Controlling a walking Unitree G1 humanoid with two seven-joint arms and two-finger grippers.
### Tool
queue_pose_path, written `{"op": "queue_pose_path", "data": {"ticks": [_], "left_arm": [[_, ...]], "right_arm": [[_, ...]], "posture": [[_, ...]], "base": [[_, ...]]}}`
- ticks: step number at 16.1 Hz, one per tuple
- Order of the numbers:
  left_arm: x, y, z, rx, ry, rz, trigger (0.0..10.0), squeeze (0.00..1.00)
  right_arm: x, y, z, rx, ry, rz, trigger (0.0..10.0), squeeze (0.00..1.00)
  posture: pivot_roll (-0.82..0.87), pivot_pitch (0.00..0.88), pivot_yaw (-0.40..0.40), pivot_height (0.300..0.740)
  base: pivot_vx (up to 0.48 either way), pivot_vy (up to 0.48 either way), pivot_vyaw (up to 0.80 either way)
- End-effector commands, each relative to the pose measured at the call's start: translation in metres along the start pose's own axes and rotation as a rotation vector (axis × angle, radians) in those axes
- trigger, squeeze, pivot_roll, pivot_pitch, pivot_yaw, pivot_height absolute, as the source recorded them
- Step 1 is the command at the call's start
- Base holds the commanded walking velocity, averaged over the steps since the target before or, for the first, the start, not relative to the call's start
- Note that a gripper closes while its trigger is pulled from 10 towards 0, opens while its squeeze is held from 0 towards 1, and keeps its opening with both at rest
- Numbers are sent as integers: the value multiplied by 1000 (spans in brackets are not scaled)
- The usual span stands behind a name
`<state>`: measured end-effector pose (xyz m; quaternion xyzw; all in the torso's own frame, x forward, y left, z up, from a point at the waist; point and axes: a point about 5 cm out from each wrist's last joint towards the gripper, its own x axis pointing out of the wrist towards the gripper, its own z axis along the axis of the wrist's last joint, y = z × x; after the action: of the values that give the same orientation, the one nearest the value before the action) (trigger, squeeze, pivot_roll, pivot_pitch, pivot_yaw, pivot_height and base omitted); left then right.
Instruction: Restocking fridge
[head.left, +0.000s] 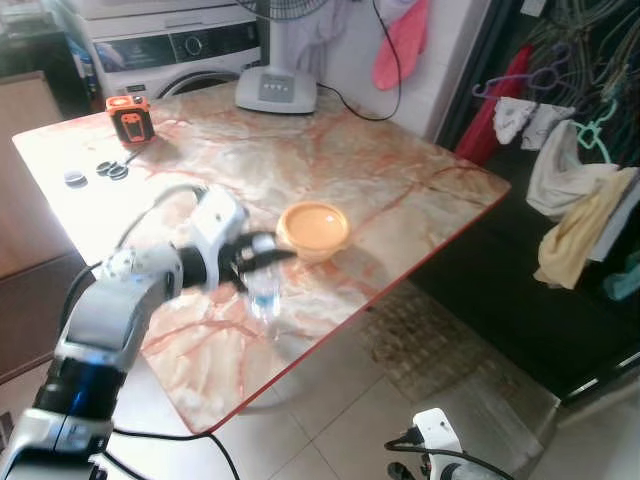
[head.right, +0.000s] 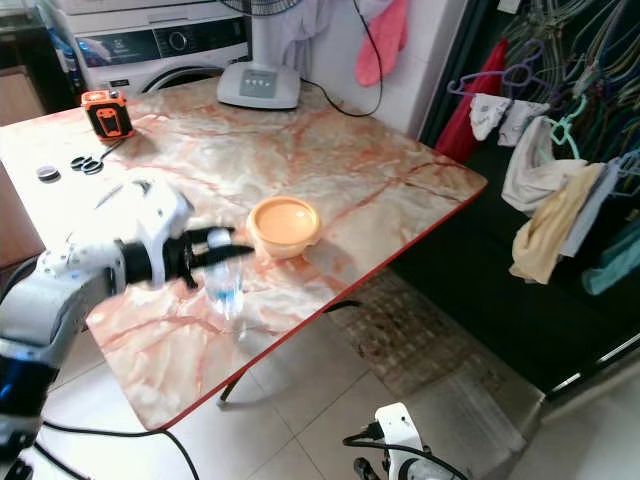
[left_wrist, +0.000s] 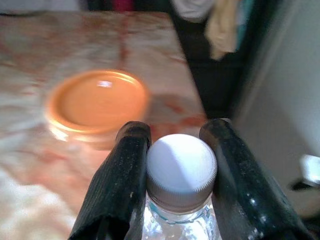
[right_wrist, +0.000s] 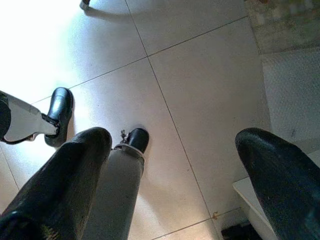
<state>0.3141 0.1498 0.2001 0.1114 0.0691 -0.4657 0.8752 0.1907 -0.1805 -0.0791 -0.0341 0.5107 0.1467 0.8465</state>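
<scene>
The left tool (left_wrist: 175, 175) is reaching out over the marble-patterned desk (head.left: 400, 190) and its two black fingers (left_wrist: 122, 185) are pressing in on either side of a clear water bottle (head.left: 264, 291), clamping it just under the white cap (left_wrist: 181, 167). In the head views the arm and tool are smearing with motion blur, so the exact contact is getting lost there; the wrist camera is giving the clean look, though it is cutting the bottle off below the shoulder. The bottle is standing upright near the desk's front edge, long axis vertical, cap pointing up, its lower body looking glassy and hard to trace against the marble. Just beside it, on the far side, an orange lidded container (head.left: 313, 229) is sitting flat on the desk, a little soft in focus. Further back, an orange and black tape measure (head.left: 130, 117) and a few small dark round pieces (head.left: 98, 172) are lying near the far left corner, too small to identify, and a white fan base (head.left: 276, 89) is sitting at the back edge with its upper part cut off. The right tool (right_wrist: 175, 185) is hanging low over the tiled floor (right_wrist: 200, 90), fingers spread wide apart and gripping nothing.
</scene>
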Motion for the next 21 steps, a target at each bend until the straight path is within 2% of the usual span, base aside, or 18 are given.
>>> {"op": "queue_pose_path", "data": {"ticks": [1, 4, 8, 9, 10, 11, 13, 21], "left_arm": [[3, -14, 6, 23, -7, -97, 0, 0], [6, -21, -2, 20, 20, -130, 0, 0], [8, -17, -7, 53, 82, -98, 0, 0], [8, -17, -7, 56, 81, -95, 471, 0], [9, -17, -7, 58, 83, -93, 1922, 0], [9, -17, -8, 59, 86, -90, 10000, 0], [11, -14, -12, 67, 111, -63, 10000, 0], [13, -26, -16, 46, 127, -144, 10000, 0]], "right_arm": [[-1, -3, 1, -4, -3, -4, 10000, 0], [-1, -3, 1, -3, -3, -4, 10000, 0], [-1, -3, 1, -3, -3, -4, 10000, 0], [-1, -3, 1, -3, -3, -4, 10000, 0], [-1, -3, 1, -4, -3, -3, 10000, 0], [-1, -3, 1, -4, -3, -3, 10000, 0], [-1, -3, 1, -6, -2, -2, 10000, 0], [-1, -3, 2, -7, -1, 0, 10000, 0]], "posture": [[7, 0, -126, 740], [7, 0, -125, 740], [7, 0, -125, 740], [6, 0, -125, 740], [6, 0, -125, 740], [6, 0, -125, 740], [5, 0, -126, 740], [5, 0, -126, 740]], "base": [[0, 0, 0], [0, 0, 0], [0, 0, 0], [0, 0, 0], [0, 0, 0], [0, 0, 0], [0, 0, 0], [0, 0, 0]]}}
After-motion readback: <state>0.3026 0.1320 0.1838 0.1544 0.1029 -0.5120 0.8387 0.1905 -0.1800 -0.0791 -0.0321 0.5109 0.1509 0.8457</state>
